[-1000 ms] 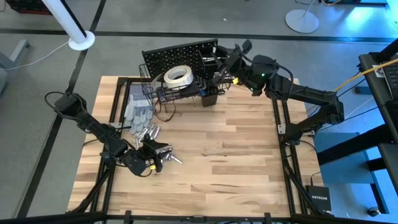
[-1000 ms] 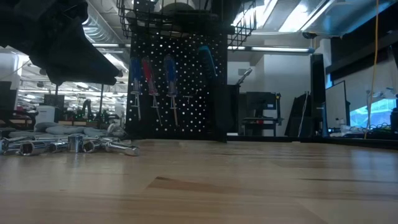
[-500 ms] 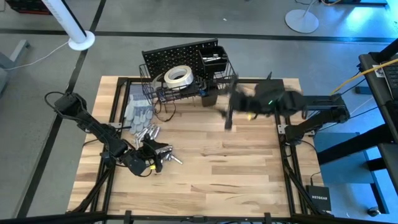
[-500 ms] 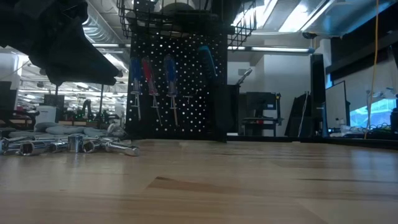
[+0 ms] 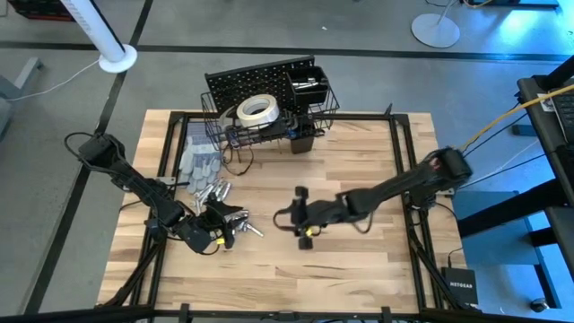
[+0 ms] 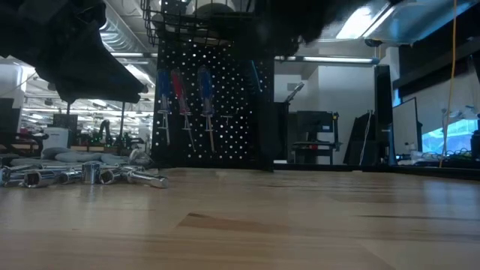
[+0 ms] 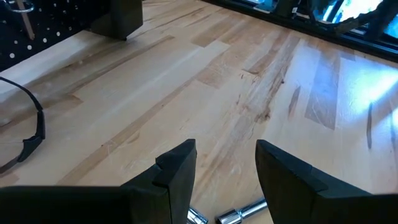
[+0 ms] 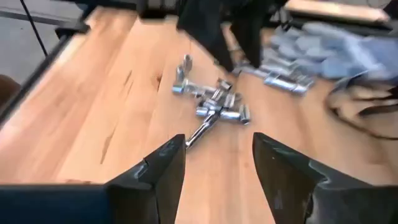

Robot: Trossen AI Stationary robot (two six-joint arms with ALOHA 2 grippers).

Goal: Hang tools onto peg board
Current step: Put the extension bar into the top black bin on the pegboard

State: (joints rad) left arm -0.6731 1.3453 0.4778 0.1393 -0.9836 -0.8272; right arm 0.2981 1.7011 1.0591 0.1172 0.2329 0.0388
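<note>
We just swung our right gripper (image 5: pixel 300 217) away from the peg board (image 5: pixel 256 82) down to mid-worktop (image 5: pixel 359 260), fingers released and empty. Next target looks like the loose tools (image 5: pixel 224 220) (left gripper (image 5: pixel 222 231) hovers there, also released).

blurred: grey gloves (image 8: pixel 348 43) | cut off: peg board (image 6: pixel 214 97) top, low view

Left end effector (image 7: pixel 224 177) open above sockets (image 7: pixel 239 213).
</note>
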